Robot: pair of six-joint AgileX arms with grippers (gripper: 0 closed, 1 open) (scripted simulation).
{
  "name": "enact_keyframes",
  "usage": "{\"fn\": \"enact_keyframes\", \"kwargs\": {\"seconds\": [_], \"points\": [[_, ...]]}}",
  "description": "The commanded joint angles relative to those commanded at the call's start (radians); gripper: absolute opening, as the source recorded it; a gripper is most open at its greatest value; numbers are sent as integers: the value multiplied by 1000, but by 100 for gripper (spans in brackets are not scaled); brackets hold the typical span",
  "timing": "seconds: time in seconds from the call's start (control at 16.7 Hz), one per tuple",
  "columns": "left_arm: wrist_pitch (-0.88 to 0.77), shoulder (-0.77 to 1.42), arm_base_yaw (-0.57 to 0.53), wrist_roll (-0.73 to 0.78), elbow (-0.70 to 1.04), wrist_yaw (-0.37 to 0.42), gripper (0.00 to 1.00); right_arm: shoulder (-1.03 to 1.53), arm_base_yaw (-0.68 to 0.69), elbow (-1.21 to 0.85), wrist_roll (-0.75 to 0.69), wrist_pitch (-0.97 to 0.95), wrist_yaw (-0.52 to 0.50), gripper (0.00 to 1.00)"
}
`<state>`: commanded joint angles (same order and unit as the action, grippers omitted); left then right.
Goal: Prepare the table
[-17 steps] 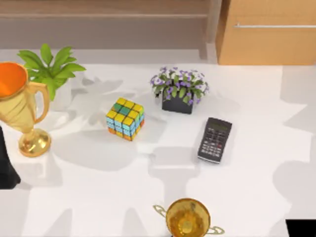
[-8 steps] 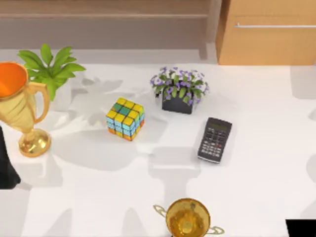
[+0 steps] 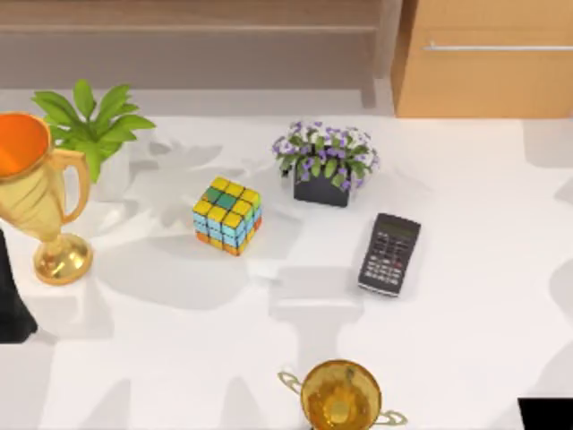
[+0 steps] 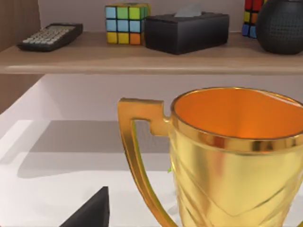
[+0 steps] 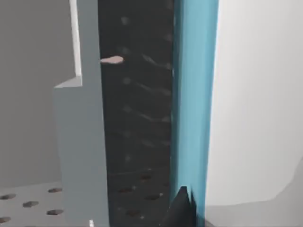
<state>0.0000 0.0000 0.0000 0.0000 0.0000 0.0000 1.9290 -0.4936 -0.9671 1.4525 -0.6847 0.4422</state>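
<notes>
We saw only the grey shadows shift on the right side of the surface (image 3: 466, 269); the broad patch there thinned out.

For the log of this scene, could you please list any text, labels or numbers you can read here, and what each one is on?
No readable text in any view.
Calculator on the table: key markings too small to read.
Calculator on the shelf: keys likewise unreadable.
Trophies, cube and flower pot: no lettering visible.
</notes>
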Motion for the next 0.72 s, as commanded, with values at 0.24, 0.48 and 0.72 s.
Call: {"fn": "enact_keyframes", "kwargs": {"seconds": [0.24,0.48,0.72], "points": [[0,0,0,0,0,0,100,43,8,-42,3,7,-16,0],[0,0,0,0,0,0,100,43,8,-42,3,7,-16,15],[0,0,0,0,0,0,100,43,8,-42,3,7,-16,45]]}}
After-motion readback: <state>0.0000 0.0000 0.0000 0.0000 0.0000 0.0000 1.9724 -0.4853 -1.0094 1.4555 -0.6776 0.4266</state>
